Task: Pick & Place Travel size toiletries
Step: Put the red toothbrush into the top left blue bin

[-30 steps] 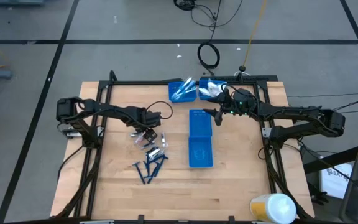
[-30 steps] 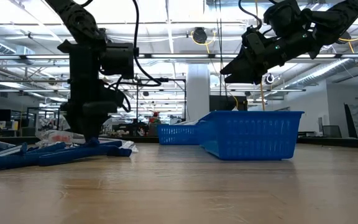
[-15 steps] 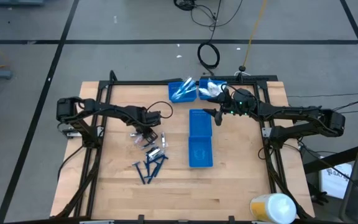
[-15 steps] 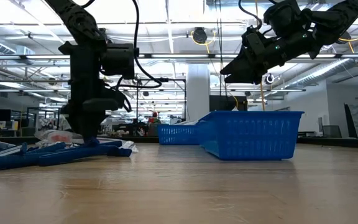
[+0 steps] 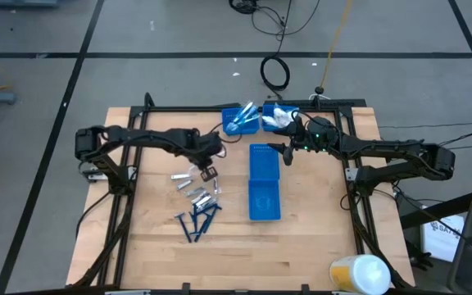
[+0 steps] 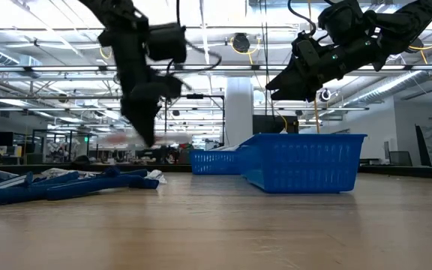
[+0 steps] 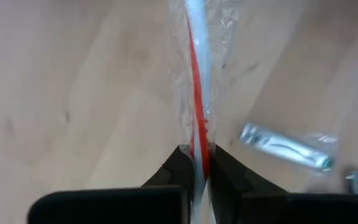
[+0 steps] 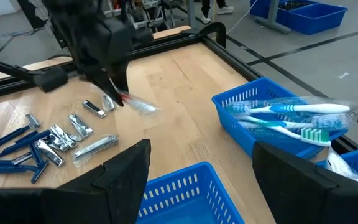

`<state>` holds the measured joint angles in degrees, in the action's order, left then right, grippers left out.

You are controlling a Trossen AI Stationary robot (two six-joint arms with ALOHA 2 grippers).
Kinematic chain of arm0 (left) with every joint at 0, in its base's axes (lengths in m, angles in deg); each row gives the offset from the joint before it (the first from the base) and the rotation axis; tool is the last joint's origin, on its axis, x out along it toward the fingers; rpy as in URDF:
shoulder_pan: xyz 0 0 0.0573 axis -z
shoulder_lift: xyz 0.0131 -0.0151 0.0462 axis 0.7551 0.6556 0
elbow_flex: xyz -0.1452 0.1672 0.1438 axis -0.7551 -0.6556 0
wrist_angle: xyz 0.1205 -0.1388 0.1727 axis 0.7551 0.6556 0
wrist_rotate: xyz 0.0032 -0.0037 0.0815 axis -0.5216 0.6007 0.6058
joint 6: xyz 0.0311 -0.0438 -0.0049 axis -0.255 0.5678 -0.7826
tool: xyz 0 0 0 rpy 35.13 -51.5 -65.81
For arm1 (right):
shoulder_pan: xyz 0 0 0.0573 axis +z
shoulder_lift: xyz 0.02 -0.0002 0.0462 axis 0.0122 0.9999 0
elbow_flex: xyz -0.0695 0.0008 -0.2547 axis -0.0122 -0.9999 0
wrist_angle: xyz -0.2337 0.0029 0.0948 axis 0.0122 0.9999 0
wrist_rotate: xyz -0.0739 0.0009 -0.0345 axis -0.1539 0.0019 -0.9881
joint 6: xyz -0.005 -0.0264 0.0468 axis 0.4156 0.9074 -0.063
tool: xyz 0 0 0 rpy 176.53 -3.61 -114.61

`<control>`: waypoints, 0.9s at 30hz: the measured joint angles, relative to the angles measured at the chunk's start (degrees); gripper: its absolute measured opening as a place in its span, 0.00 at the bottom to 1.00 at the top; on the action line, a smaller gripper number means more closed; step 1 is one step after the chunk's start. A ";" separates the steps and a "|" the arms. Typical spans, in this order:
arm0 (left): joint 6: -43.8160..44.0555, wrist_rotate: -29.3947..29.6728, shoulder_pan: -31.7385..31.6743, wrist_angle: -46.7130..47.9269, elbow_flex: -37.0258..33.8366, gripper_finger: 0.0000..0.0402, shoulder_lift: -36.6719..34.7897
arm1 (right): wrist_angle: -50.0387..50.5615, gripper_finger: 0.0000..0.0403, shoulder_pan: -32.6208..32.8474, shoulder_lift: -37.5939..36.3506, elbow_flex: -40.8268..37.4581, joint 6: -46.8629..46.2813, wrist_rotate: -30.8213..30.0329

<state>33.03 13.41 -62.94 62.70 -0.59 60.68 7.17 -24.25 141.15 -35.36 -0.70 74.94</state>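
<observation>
Razors: dark blue razors (image 5: 197, 220) lie in a heap on the table (image 5: 154, 254), nearest the front edge, at about seven o'clock from the table's middle.
Nail clippers: short silvery nail clippers lie scattered just behind the razors, more of them (image 5: 182, 177) toward nine o'clock.
Left gripper: the left gripper (image 5: 209, 156) is lifted clear of the table, above and just behind the nail clippers, at about ten o'clock from the table's middle.
Left grip: its fingers (image 7: 180, 163) are pressed together on a wrapped stick (image 7: 196, 87), white with a red stripe, in a clear crinkled wrapper.
Stick: it hangs off the table, sticking out past the fingertips; the right wrist view shows it (image 8: 135, 103) in the air above the bare wood.
Long bin: a blue bin (image 5: 264, 182) lies lengthwise at the table's middle; it looks empty.
Right gripper: the right gripper (image 5: 285, 153) hangs above the far end of the long bin, at about one o'clock.
Right grip: its fingers (image 8: 127, 175) stand wide apart, nothing between them.
Far bins: two small blue bins at twelve o'clock; one (image 5: 241, 120) holds toothbrushes (image 8: 288, 116), the other (image 5: 266, 112) holds white packets (image 5: 277, 117).
</observation>
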 joint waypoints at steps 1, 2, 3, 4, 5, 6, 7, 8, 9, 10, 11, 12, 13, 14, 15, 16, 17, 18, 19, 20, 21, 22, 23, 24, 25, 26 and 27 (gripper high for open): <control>-1.62 0.16 0.00 -0.63 1.03 0.03 -0.01 | 0.00 0.66 0.00 0.00 0.00 0.00 0.00; -3.30 0.57 0.00 -1.49 1.91 0.03 -0.02 | 0.00 0.66 0.00 0.02 0.00 0.02 0.00; -4.99 1.25 0.00 -2.67 2.64 0.02 -0.04 | 0.01 0.66 0.00 0.01 0.00 0.01 0.00; -6.75 1.94 0.00 -3.76 3.22 0.03 -0.04 | 0.00 0.66 0.00 0.00 0.00 0.00 0.00; -8.50 2.75 0.00 -4.91 3.61 0.04 -0.04 | 0.00 0.66 0.00 0.01 0.00 0.00 0.00; -10.24 3.29 0.00 -6.17 3.90 0.06 -0.04 | 0.00 0.66 0.00 0.00 0.00 0.00 0.00; -12.06 3.46 -0.18 -7.78 4.02 0.06 -0.04 | 0.01 0.66 0.00 0.02 0.00 0.00 0.00; -13.78 3.44 -0.47 -9.55 4.02 0.07 -0.04 | 0.00 0.66 0.00 0.01 0.00 0.00 0.00; -15.15 3.40 -0.88 -11.15 4.02 0.07 -0.04 | 0.00 0.66 0.00 0.00 0.00 0.00 0.00; -16.14 3.31 -1.42 -12.61 4.02 0.06 -0.04 | 0.00 0.66 0.00 0.00 0.00 0.00 0.00; -16.97 3.29 -2.10 -14.06 4.02 0.04 -0.04 | 0.00 0.66 0.00 0.02 0.00 0.02 0.00; -17.72 3.32 -2.88 -15.55 4.02 0.03 -0.04 | 0.02 0.66 0.00 0.00 0.00 0.08 0.00; -18.22 3.34 -3.68 -16.99 4.02 0.02 -0.04 | 0.00 0.66 0.00 0.01 0.00 0.14 0.02; -18.48 3.34 -4.46 -18.44 4.02 0.02 -0.04 | 0.00 0.66 0.00 0.01 0.00 0.15 0.00; -18.78 3.30 -5.24 -20.00 4.02 0.03 -0.04 | 0.02 0.66 0.00 0.01 0.00 0.16 0.01; -19.51 2.93 -5.98 -21.81 4.02 0.04 -0.04 | 0.01 0.66 0.00 0.00 0.00 0.20 0.00; -20.44 2.45 -6.65 -23.63 4.02 0.06 -0.04 | 0.00 0.66 0.00 0.01 0.00 0.38 0.00; -21.57 1.92 -7.26 -25.71 4.02 0.06 -0.04 | 0.00 0.66 0.00 0.00 0.00 0.60 0.00; -22.95 1.50 -7.72 -27.99 4.02 0.06 -0.04 | 0.00 0.66 0.00 0.02 0.00 0.92 0.00; -24.46 1.44 -8.12 -30.11 4.02 0.06 -0.04 | 0.01 0.66 0.00 0.00 0.00 1.32 0.00; -26.25 1.41 -8.54 -32.58 4.02 0.05 -0.04 | 0.00 0.66 0.00 0.02 0.00 1.47 0.00; -28.16 1.39 -8.91 -35.27 4.02 0.03 -0.04 | 0.00 0.66 0.00 0.00 0.00 1.50 0.00; -29.72 1.23 -9.33 -38.16 4.02 0.02 -0.04 | 0.01 0.66 0.00 0.01 0.00 1.49 0.00; -30.92 0.96 -9.84 -41.42 4.02 0.02 -0.04 | 0.02 0.66 0.00 0.02 0.00 1.48 0.00; -31.88 0.17 -10.37 -44.56 4.02 0.03 -0.04 | 0.00 0.66 0.00 0.00 0.00 1.50 0.00; -32.52 -1.00 -10.93 -47.59 4.02 0.04 -0.04 | 0.00 0.66 0.00 0.00 0.00 1.48 0.00; -33.21 -2.15 -11.38 -50.33 4.02 0.05 0.05 | 0.00 0.66 0.00 0.02 0.00 1.48 0.00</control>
<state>-0.17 11.26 -74.33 12.38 3.44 60.73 7.17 -24.25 141.17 -35.36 0.78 74.94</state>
